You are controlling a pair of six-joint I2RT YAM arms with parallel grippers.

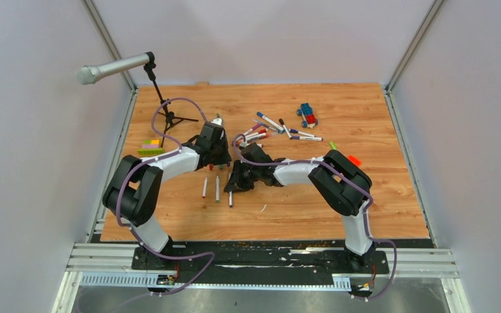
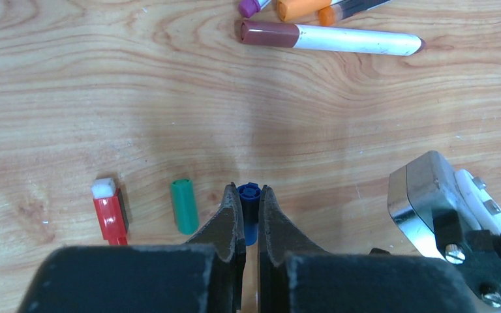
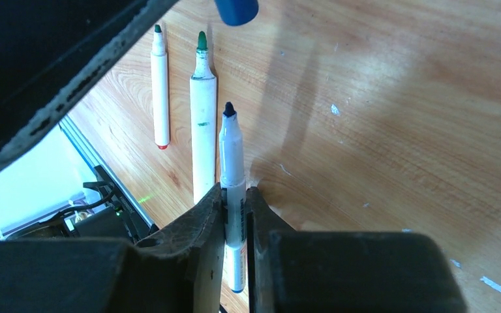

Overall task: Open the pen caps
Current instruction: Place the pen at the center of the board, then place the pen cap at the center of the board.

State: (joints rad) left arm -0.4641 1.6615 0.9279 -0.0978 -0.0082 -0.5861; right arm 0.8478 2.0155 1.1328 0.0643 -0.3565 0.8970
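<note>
My left gripper [image 2: 249,190] is shut on a blue pen cap [image 2: 249,194], held just above the wood. A green cap [image 2: 184,205] and a red cap [image 2: 110,215] lie to its left. My right gripper [image 3: 233,190] is shut on a white pen [image 3: 231,153] whose dark tip is bare and points away from the jaws. The blue cap [image 3: 236,10] hangs apart from that tip at the top of the right wrist view. In the top view the left gripper [image 1: 219,163] and the right gripper [image 1: 235,181] sit close together mid-table.
Two uncapped pens [image 3: 160,85] [image 3: 203,111] lie left of the held one. A brown-capped pen [image 2: 329,38] and a pile of pens [image 1: 274,130] lie behind the grippers. Toy car [image 1: 307,115], orange block [image 1: 354,160], green-yellow brick bar [image 1: 150,149] and a microphone stand [image 1: 163,104] stand around.
</note>
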